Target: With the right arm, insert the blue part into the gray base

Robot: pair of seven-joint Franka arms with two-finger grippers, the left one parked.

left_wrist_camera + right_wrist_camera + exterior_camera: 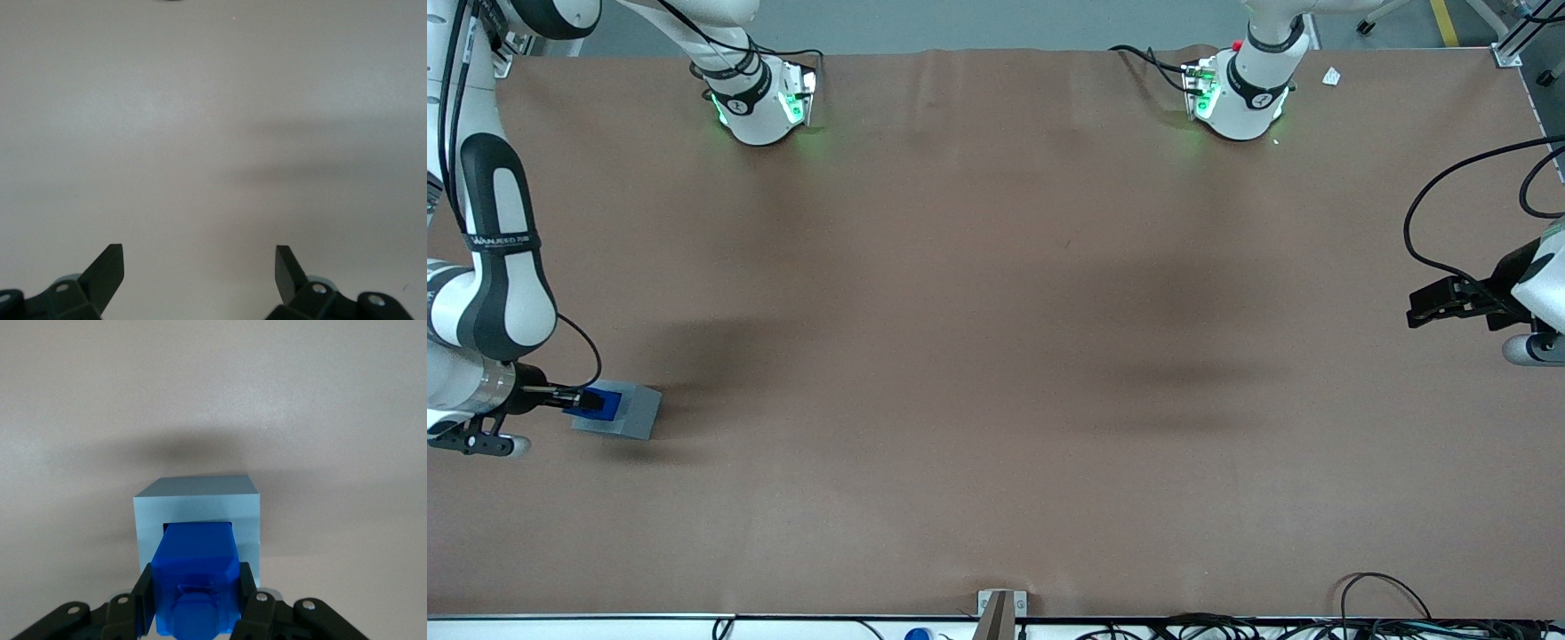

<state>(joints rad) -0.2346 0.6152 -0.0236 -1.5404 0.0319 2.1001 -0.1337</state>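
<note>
The gray base [630, 413] rests on the brown table at the working arm's end, fairly near the front camera. The blue part [607, 403] stands in the recess of the base's top, its upper half sticking out. In the right wrist view the blue part [197, 577] reaches down into the square opening of the gray base [195, 503]. My right gripper [585, 402] is shut on the blue part, one black finger [143, 597] pressed against each side of it. The right arm [491, 267] hangs over the table edge above them.
Two white arm bases with green lights stand at the back of the table [758, 100] [1238, 93]. Black cables lie along the front edge [1369, 613]. A small metal bracket [1000, 609] sits at the middle of the front edge.
</note>
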